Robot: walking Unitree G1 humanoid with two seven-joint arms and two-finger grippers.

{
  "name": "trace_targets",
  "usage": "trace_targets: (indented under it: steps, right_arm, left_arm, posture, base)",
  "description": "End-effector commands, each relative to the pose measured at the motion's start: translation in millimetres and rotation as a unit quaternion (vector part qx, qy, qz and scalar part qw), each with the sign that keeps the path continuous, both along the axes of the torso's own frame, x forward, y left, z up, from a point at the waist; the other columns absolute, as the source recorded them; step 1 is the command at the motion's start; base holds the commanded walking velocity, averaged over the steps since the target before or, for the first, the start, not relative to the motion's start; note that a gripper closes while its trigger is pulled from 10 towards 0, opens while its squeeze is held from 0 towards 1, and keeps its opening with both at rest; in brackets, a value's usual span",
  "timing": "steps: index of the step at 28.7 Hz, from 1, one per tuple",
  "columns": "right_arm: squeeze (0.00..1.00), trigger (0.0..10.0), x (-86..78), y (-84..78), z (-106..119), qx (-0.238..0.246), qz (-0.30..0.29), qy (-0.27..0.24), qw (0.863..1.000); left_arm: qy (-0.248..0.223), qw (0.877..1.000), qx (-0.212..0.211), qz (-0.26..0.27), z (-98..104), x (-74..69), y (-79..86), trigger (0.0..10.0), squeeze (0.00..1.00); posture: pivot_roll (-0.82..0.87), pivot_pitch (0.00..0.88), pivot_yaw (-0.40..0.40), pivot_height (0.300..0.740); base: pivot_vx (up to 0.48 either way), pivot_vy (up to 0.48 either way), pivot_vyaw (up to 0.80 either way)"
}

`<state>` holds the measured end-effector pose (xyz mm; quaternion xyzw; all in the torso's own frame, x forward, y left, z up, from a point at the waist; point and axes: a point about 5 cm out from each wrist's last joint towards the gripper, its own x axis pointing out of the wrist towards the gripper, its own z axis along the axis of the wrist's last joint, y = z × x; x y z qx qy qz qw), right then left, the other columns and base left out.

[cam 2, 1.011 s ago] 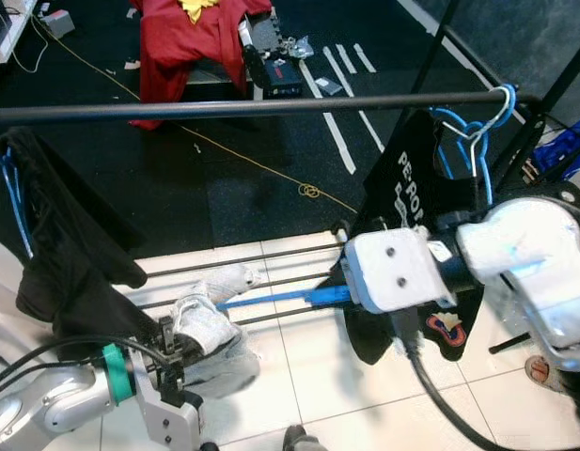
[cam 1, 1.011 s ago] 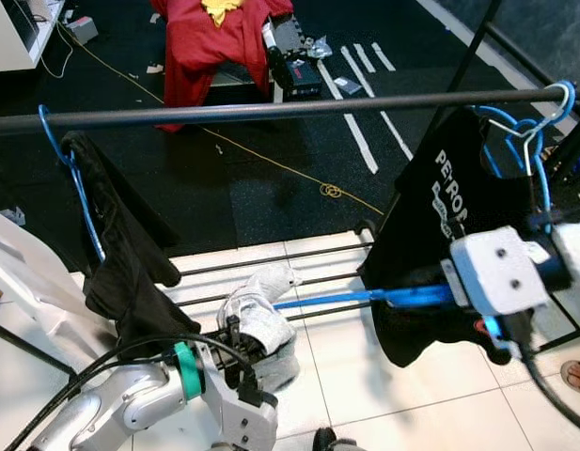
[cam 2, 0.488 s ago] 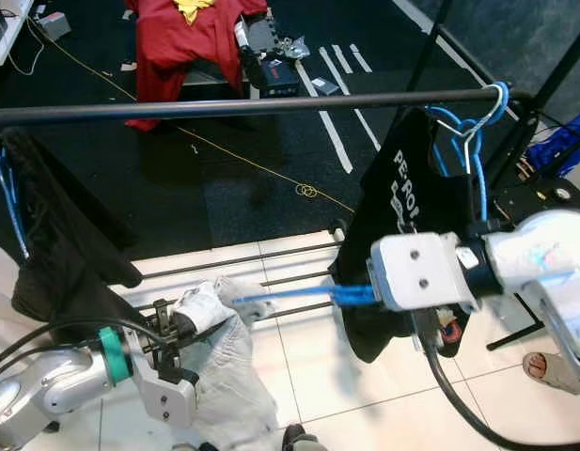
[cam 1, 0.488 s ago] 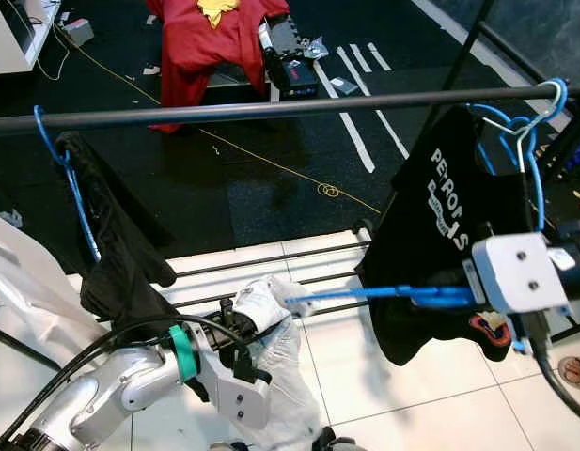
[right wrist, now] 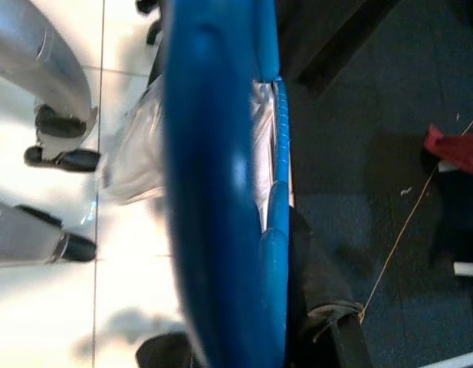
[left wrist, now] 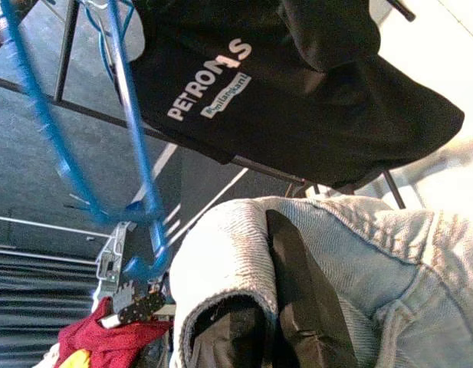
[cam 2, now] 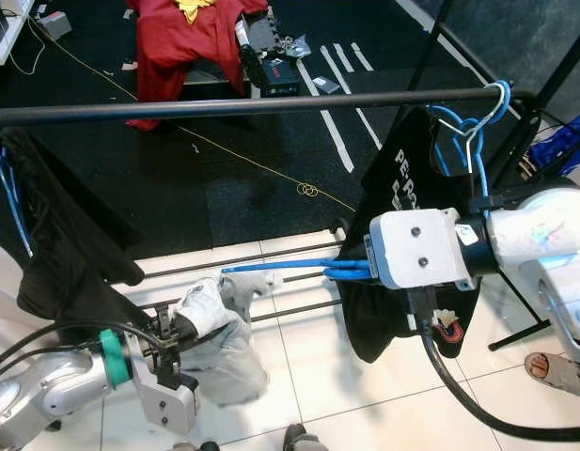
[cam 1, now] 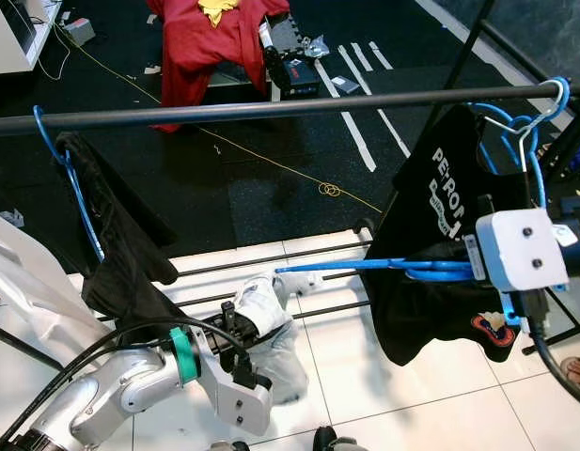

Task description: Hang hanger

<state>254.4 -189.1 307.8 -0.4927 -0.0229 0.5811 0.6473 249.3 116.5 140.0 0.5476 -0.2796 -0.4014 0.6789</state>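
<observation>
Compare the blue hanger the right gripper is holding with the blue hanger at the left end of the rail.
The held blue hanger lies roughly level, off the rail, with its tip just clear of the light denim gripped by the left gripper. The left-end hanger hangs upright, hooked over the rail, carrying a black garment. The right gripper holds the first; nothing holds the second. Both are blue.

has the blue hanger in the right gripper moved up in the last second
Yes. The blue hanger has risen: its far tip lay near the lowest floor bar, and now sits level with the upper one, while the rail stayed put.
</observation>
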Motion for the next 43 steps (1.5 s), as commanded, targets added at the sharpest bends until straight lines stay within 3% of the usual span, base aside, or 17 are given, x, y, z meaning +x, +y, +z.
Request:
trace_targets:
  steps: [1, 13, 27, 43]
  right_arm:
    - [0.0, 10.0, -0.9, 4.5, -2, -0.004, 0.015, 0.001, 1.0]
    - [0.0, 10.0, -3.7, 25.0, -3, -0.008, 0.079, 0.012, 0.997]
    - [0.0, 10.0, -14.8, 18.9, -6, -0.042, 0.091, 0.041, 0.994]
    - [0.0, 10.0, -12.5, 15.5, -2, -0.08, 0.084, 0.015, 0.993]
  left_arm:
    - [0.002, 1.0, 0.0, -0.019, -3, -3.6, -4.4, 10.0, 0.0]
    - [-0.001, 1.0, -0.002, -0.027, -3, -2.2, -10.1, 10.0, 0.0]
    - [-0.001, 0.999, -0.004, -0.033, -5, 0.4, -13.4, 10.0, 0.0]
    - [-0.001, 1.0, -0.006, -0.03, -7, -0.3, -12.7, 10.0, 0.0]
  posture:
    - [-0.14, 0.18, 0.049, 0.74]
    - [-0.14, 0.179, 0.047, 0.74]
    - [-0.15, 0.183, 0.046, 0.74]
    - [-0.15, 0.177, 0.039, 0.74]
  base:
    - [0.0, 0.0, 0.0]
    - [0.0, 0.0, 0.0]
    - [0.0, 0.0, 0.0]
    - [0.0, 0.0, 0.0]
